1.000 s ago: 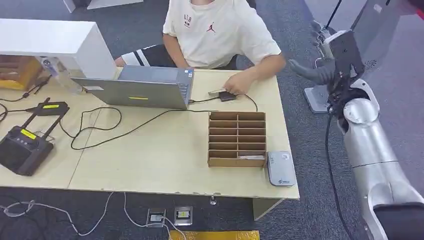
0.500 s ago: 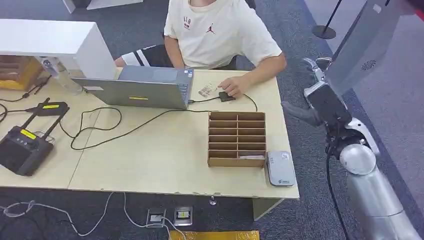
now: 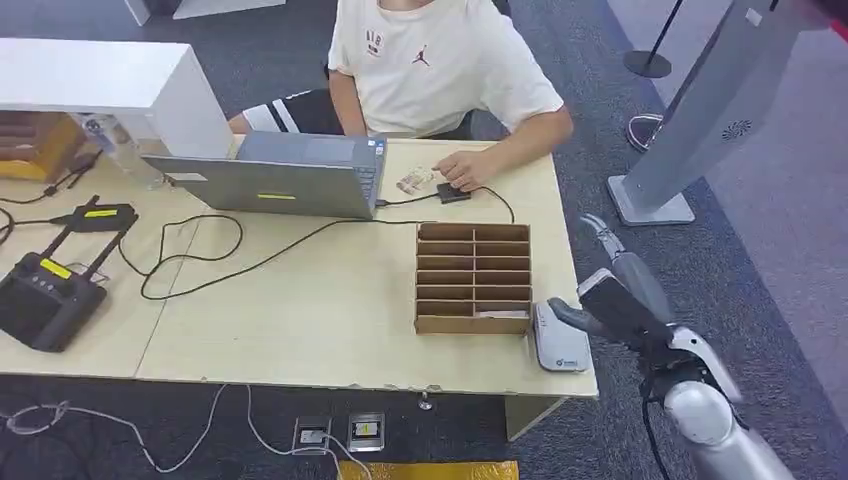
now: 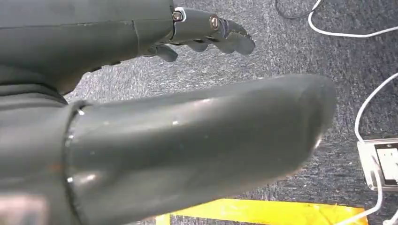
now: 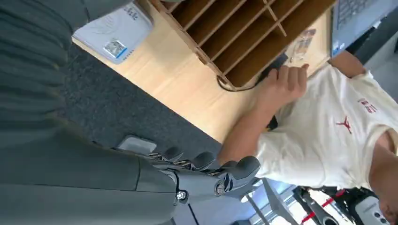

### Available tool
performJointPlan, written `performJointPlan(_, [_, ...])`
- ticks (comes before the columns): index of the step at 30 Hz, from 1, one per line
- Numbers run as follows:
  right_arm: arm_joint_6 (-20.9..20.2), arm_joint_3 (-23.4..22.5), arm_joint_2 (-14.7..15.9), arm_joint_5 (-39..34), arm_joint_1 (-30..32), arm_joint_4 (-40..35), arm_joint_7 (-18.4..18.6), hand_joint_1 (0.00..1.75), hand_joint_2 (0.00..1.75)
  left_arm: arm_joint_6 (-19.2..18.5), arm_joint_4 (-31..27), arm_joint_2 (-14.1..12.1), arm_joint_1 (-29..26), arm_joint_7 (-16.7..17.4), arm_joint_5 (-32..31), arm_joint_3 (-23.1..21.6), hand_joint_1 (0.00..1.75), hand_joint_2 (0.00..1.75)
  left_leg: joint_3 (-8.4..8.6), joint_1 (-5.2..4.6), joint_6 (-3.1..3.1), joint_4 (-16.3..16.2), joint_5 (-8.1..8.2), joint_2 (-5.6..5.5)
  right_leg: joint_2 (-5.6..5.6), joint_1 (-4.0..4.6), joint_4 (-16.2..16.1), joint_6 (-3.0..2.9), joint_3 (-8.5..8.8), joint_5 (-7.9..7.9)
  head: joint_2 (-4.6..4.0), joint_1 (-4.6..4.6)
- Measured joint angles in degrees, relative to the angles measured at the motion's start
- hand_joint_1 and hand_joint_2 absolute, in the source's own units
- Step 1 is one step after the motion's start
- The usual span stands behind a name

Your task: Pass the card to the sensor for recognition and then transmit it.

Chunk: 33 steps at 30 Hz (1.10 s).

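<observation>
The right hand [image 3: 612, 300], fingers spread and empty, is seen beside the desk's [image 3: 330, 310] near right corner, closest to the grey card reader [image 3: 556, 345]; the card [image 3: 414, 181] lies near the far edge.

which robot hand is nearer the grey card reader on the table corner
Right. The right robot hand sits just beside the card reader at the table's edge; the left robot hand hangs over carpet.

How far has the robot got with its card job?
Not done yet, it seems: one card lies on the table by the person's hand, but it already lay there earlier. In hand: nothing that I can see; the right hand hovers beside the grey reader. Left: probably taking a card from the wooden rack, where something pale sits in a near slot.
</observation>
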<state>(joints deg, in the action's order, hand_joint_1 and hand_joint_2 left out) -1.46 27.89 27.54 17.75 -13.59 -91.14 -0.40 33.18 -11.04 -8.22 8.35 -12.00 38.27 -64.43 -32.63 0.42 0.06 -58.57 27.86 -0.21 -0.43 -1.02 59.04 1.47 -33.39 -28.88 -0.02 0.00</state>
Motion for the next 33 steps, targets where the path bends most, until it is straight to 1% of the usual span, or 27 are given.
performJointPlan(5, [0.0,1.0,1.4,1.6,1.5,-0.5,0.3,0.00,1.75,0.2,0.0,0.1,0.0,0.2,0.4,0.0,0.00,0.00,0.00,0.00,0.00,0.0,0.00,0.00,0.03,0.00,0.0,0.00,0.00,0.00,0.00,0.02])
performJointPlan(10, [2.0,2.7,2.7,6.4,2.0,-0.3,1.2,0.00,1.75,0.5,0.0,0.2,0.0,0.2,0.5,0.0,0.00,0.00,0.00,0.00,0.00,0.0,0.00,0.00,0.02,0.00,0.0,0.00,-0.01,0.00,0.00,0.00])
performJointPlan(13, [4.4,4.0,4.0,12.1,2.2,0.2,3.6,0.00,1.75,0.4,0.0,0.2,0.0,0.8,0.4,0.0,0.00,0.00,-0.01,0.00,0.00,0.0,0.00,0.01,0.02,0.00,0.0,0.00,-0.01,0.00,0.00,0.00])
performJointPlan(15, [5.3,4.9,4.8,16.0,2.2,0.8,4.9,0.00,1.75,0.4,0.0,0.2,0.0,1.2,0.2,0.0,0.00,0.00,-0.01,0.00,0.00,0.0,0.00,0.01,0.02,0.00,0.0,0.00,-0.01,0.00,0.00,0.00])
performJointPlan(17, [5.0,5.9,5.3,21.5,1.9,1.4,4.8,0.00,1.75,-0.9,0.0,0.5,0.3,1.3,-2.2,-0.3,0.00,0.00,-0.02,-0.01,0.00,0.0,0.00,0.00,0.02,-0.01,0.0,0.00,-0.03,0.00,0.00,0.02])
performJointPlan(18, [4.3,6.6,5.3,24.7,1.1,1.7,3.8,0.00,1.75,-2.5,0.0,1.0,1.2,3.0,-4.4,-1.1,0.00,0.00,-0.05,-0.01,0.00,0.0,-0.01,0.00,0.02,-0.01,0.0,-0.01,-0.04,0.01,0.00,-0.02])
performJointPlan(19, [3.3,7.5,5.0,27.5,-0.4,2.5,3.0,0.00,1.75,-3.7,0.0,1.6,2.7,5.5,-5.8,-1.8,0.00,0.00,-0.10,-0.01,0.00,0.0,-0.06,0.00,-0.01,-0.01,0.0,0.00,-0.08,0.03,0.00,-0.02])
performJointPlan(21, [2.0,9.1,3.6,31.1,-3.4,4.6,2.5,0.00,1.75,-5.6,0.0,2.8,6.4,10.8,-7.3,-2.8,0.00,0.00,-0.11,-0.01,0.09,0.0,-0.19,-0.20,-0.22,-0.01,0.0,0.04,-0.02,0.08,0.00,0.00])
performJointPlan(22, [1.7,9.7,3.0,32.0,-4.1,5.4,2.4,0.00,1.75,-6.1,0.0,3.5,7.6,12.2,-7.7,-3.2,0.00,0.00,-0.10,-0.01,0.11,0.0,-0.22,-0.31,-0.34,0.00,0.0,0.04,0.06,0.08,0.00,0.04])
performJointPlan(23, [1.6,10.1,2.7,32.5,-4.6,5.8,2.5,0.00,1.75,-6.4,-0.1,3.9,8.5,12.9,-7.8,-3.4,0.00,0.00,-0.09,-0.01,0.11,0.0,-0.22,-0.32,-0.42,0.00,0.0,0.04,0.07,0.08,0.00,0.00])
performJointPlan(26, [1.5,11.7,2.1,33.9,-5.2,7.4,3.1,0.00,1.75,-6.8,-0.1,5.2,10.0,13.0,-8.2,-5.0,0.00,0.00,-0.10,-0.01,0.02,0.0,-0.23,-0.23,-0.25,-0.01,0.0,0.00,0.02,0.11,0.00,-0.04])
performJointPlan(33, [0.2,13.3,1.1,31.5,-5.4,8.1,4.7,0.00,1.75,-6.9,0.0,5.7,11.1,12.7,-8.3,-7.0,0.00,0.00,-0.14,0.00,-0.01,0.0,-0.13,-0.24,-0.22,0.01,0.0,-0.02,-0.08,0.01,0.00,-0.02])
